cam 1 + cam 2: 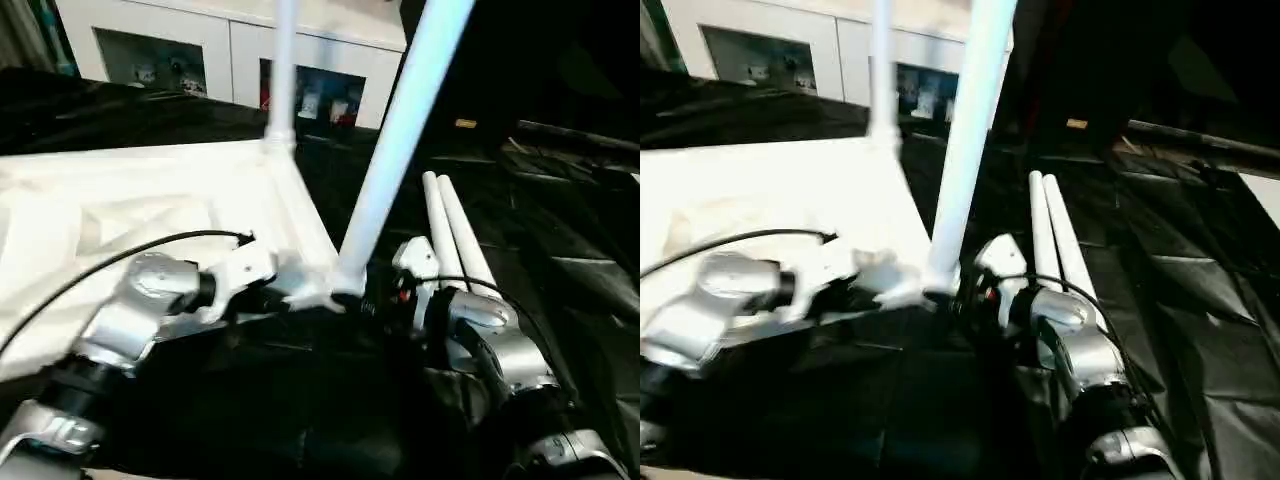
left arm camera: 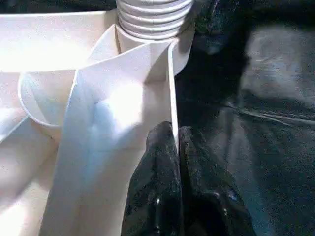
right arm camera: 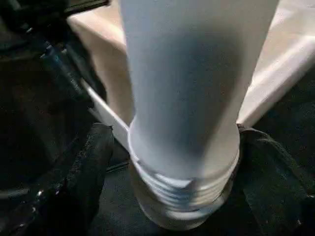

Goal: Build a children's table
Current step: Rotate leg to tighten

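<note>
Left hand pinching tabletop rim, steadying it | right hand standing apart around near leg, threads still showing at socket

The tabletop looked like smooth white plastic, its ribs slightly glossy. The legs were smooth white plastic tubes, ridged at the threaded end. Shiny, creased black cloth covered the desk. The forearms were brushed silver metal; the fingers glossy black.
</note>
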### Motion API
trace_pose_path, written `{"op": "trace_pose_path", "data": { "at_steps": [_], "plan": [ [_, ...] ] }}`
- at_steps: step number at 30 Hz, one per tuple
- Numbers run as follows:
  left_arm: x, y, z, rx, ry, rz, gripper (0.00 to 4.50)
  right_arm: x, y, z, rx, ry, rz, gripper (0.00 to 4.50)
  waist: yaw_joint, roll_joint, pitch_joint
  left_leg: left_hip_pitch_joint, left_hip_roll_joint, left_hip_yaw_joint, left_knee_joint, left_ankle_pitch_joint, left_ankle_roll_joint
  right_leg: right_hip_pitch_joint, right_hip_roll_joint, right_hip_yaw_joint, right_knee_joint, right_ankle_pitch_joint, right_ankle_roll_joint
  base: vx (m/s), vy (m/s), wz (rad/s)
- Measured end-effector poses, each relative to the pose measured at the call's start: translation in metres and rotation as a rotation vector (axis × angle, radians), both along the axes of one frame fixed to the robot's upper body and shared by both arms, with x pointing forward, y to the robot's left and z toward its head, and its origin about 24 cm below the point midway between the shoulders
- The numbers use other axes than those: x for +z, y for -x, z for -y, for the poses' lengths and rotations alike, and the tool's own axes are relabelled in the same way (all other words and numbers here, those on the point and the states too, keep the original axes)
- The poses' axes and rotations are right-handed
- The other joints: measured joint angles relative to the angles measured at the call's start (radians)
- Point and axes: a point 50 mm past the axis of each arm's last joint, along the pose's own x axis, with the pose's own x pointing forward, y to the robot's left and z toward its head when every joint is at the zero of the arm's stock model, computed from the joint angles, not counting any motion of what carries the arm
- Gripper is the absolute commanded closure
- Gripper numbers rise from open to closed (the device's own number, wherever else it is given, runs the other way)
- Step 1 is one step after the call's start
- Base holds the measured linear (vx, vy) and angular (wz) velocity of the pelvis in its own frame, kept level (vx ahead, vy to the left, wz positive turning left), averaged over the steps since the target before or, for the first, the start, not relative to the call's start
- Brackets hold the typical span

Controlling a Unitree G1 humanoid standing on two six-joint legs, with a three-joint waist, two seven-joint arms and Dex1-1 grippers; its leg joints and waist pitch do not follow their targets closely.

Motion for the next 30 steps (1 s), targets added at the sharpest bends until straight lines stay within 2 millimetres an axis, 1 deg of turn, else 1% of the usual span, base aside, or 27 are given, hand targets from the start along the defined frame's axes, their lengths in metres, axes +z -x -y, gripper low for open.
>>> {"op": "trace_pose_path", "data": {
  "at_steps": [7, 8, 10, 12, 15, 16, 17, 18, 22, 25, 27, 30],
  "plan": [
    [-0.001, 0.005, -0.002, -0.027, 0.006, -0.023, 4.5, 0.001, 0.003, -0.003, 0.053, 0.0, -0.005, 0.61, 0.001, 0.0, 0.0, 0.001, 0.0, 0.0, 0.0, -0.001, -0.003, 0.0, 0.0, 0.0, 0.002, 0.0, 0.0, 0.0, 0.0, 0.0],
    [-0.001, 0.005, -0.002, -0.029, 0.006, -0.022, 4.5, 0.001, 0.003, -0.003, 0.055, 0.0, -0.006, 0.78, 0.001, 0.0, 0.0, 0.001, 0.0, 0.0, 0.0, -0.001, -0.003, 0.0, 0.0, 0.0, 0.002, 0.0, 0.0, 0.0, 0.0, 0.0],
    [-0.001, 0.005, -0.003, -0.032, 0.006, -0.023, 4.5, 0.0, 0.003, -0.003, 0.056, -0.004, -0.01, 0.78, 0.002, 0.0, 0.0, 0.001, 0.0, 0.0, 0.0, -0.002, -0.003, 0.0, 0.0, 0.0, 0.002, 0.0, 0.0, 0.0, 0.0, 0.0],
    [-0.001, 0.006, -0.003, -0.036, 0.006, -0.028, 4.5, 0.0, 0.004, -0.003, 0.059, -0.01, -0.017, 1.06, 0.002, 0.0, 0.0, 0.001, 0.0, 0.0, 0.0, -0.002, -0.004, 0.0, 0.0, 0.0, 0.002, 0.0, 0.0, 0.0, 0.0, 0.0],
    [-0.001, 0.006, -0.004, -0.041, 0.006, -0.032, 4.5, 0.0, 0.003, -0.002, 0.056, -0.013, -0.023, 1.22, 0.002, 0.0, 0.0, 0.001, 0.0, 0.0, 0.0, -0.001, -0.003, 0.0, 0.0, 0.0, 0.003, 0.0, 0.0, 0.0, 0.0, 0.0],
    [-0.001, 0.006, -0.004, -0.042, 0.006, -0.033, 4.5, 0.0, 0.004, -0.003, 0.057, -0.014, -0.024, 1.38, 0.002, 0.0, 0.0, 0.001, 0.0, 0.0, 0.0, -0.001, -0.002, 0.0, 0.0, 0.0, 0.003, 0.0, 0.0, 0.0, 0.0, 0.0],
    [-0.001, 0.006, -0.004, -0.042, 0.006, -0.033, 4.5, 0.0, 0.004, -0.003, 0.057, -0.014, -0.025, 1.38, 0.002, 0.0, 0.0, 0.001, 0.0, 0.0, 0.0, -0.001, -0.002, 0.0, 0.0, 0.0, 0.003, 0.0, 0.0, 0.0, 0.0, 0.0],
    [-0.001, 0.006, -0.004, -0.042, 0.006, -0.034, 4.5, 0.0, 0.004, -0.003, 0.056, -0.016, -0.026, 1.58, 0.002, 0.0, 0.0, 0.001, 0.0, 0.0, 0.0, -0.001, -0.002, 0.0, 0.0, 0.0, 0.003, 0.0, 0.0, 0.0, 0.0, 0.0],
    [-0.002, 0.007, -0.004, -0.041, 0.007, -0.035, 4.5, -0.001, 0.004, -0.003, 0.046, -0.023, -0.03, 1.73, 0.002, 0.0, 0.0, 0.001, 0.0, 0.0, 0.0, -0.001, -0.003, 0.001, 0.0, 0.0, 0.003, 0.0, 0.0, 0.0, 0.0, 0.0],
    [-0.003, 0.005, -0.005, -0.008, 0.001, -0.019, 4.5, -0.007, 0.001, -0.009, -0.046, -0.063, -0.048, 1.75, -0.002, 0.0, 0.0, 0.002, 0.0, 0.0, 0.001, -0.002, -0.005, 0.002, 0.0, 0.0, 0.005, 0.001, -0.001, 0.0, 0.0, 0.0],
    [-0.005, 0.002, -0.002, 0.023, -0.001, -0.005, 4.5, -0.01, -0.003, -0.01, -0.111, -0.069, -0.052, 1.76, -0.003, -0.001, -0.001, 0.004, 0.0, 0.0, 0.001, -0.002, -0.006, 0.006, 0.0, 0.0, 0.005, 0.001, -0.001, 0.0, 0.0, 0.0],
    [-0.009, -0.011, 0.011, 0.125, -0.002, 0.035, 4.5, -0.015, -0.016, -0.016, -0.313, -0.097, -0.074, 1.76, -0.004, 0.0, -0.002, 0.011, 0.0, 0.0, 0.002, -0.002, -0.007, 0.01, -0.001, 0.001, 0.005, 0.001, 0.0, 0.0, 0.0, 0.0]
  ]
}}
